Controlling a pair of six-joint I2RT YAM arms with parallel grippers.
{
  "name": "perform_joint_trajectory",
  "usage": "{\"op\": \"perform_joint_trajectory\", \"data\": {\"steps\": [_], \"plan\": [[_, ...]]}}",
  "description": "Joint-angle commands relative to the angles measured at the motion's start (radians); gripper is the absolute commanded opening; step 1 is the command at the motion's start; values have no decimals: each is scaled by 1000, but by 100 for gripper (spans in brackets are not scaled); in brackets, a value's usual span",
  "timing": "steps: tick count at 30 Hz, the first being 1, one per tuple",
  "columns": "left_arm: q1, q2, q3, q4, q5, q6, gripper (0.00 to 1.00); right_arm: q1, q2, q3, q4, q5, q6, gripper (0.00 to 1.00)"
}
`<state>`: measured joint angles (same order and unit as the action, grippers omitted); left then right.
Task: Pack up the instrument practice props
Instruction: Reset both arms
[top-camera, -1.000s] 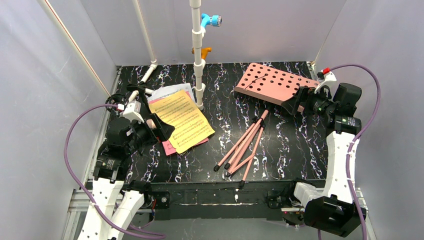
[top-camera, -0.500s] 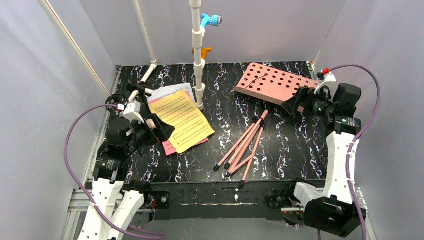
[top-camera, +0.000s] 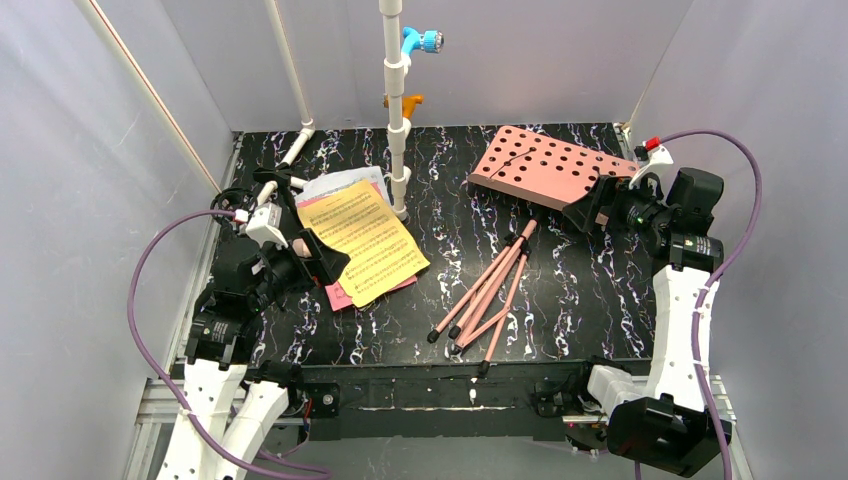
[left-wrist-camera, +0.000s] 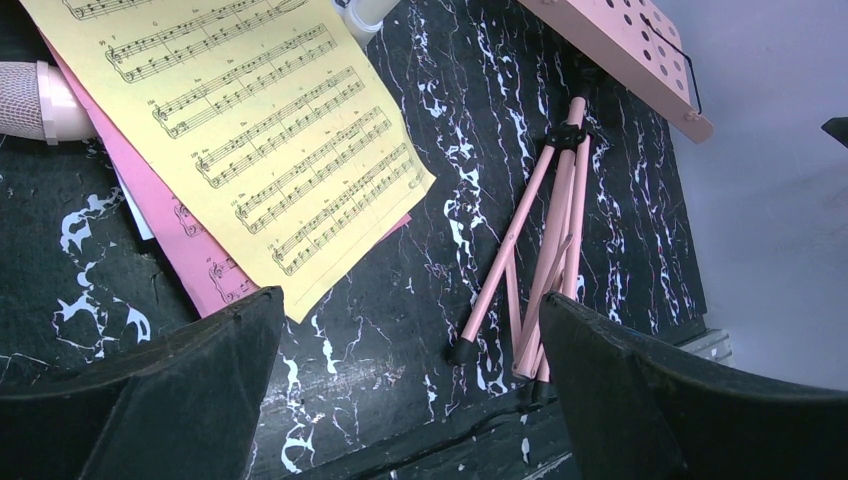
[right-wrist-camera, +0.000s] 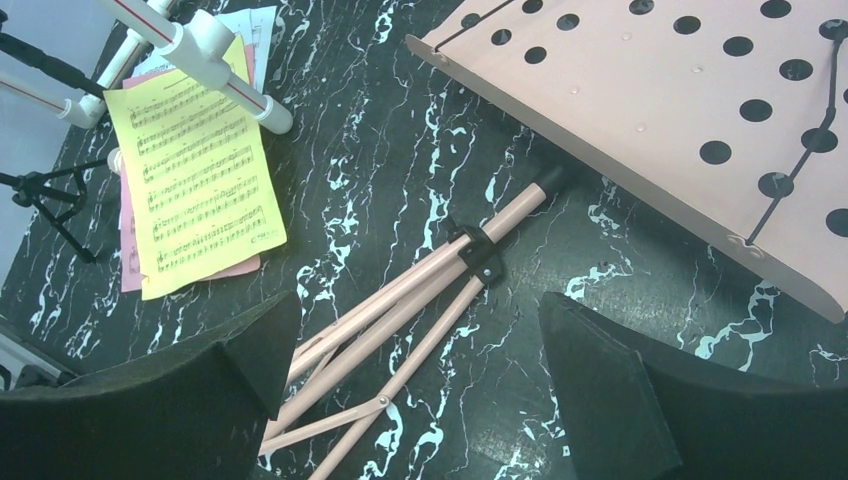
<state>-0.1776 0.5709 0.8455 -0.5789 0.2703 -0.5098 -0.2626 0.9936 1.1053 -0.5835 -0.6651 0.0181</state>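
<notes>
1. While both arms are held well above the table (top-camera: 600, 300), the left gripper (top-camera: 320, 256) hovers at the near left edge of the sheet pile, its jaws spread wide with nothing between them.
2. Toward the near edge, right of centre, the music stand's pink tripod legs (top-camera: 490, 290) lie folded together on the dark marbled top, feet pointing at the arms.
3. Left of the legs, the yellow page (top-camera: 368, 240) lies on top of the pile, a pink page (top-camera: 340, 293) shows from under its near edge and a white page (top-camera: 345, 183) from under its far edge.
4. In the left wrist view, a beige-pink tube (left-wrist-camera: 45, 100) lies against the pile's left side.
5. Farther right, the right gripper (top-camera: 596, 205) is just beside the near right corner of the stand's hole-punched desk (top-camera: 540, 165), jaws wide apart and gripping nothing.
6. At the back stands the white pipe frame (top-camera: 397, 110), foot near the pile's far corner, with an orange fitting (top-camera: 410, 100) and a blue fitting (top-camera: 420, 40) higher up.
</notes>
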Motion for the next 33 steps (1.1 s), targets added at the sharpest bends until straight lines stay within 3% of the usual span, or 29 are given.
{"op": "perform_joint_trajectory", "data": {"steps": [1,22,33], "plan": [[6,-9,-1,-18,16,2,98,-6,-25,24,-5,-13,-16,98],[6,19,36,-47,75,8,98,-6,-89,-4,26,191,13,98],[6,28,46,-67,87,21,98,-6,-118,-30,64,205,20,98]]}}
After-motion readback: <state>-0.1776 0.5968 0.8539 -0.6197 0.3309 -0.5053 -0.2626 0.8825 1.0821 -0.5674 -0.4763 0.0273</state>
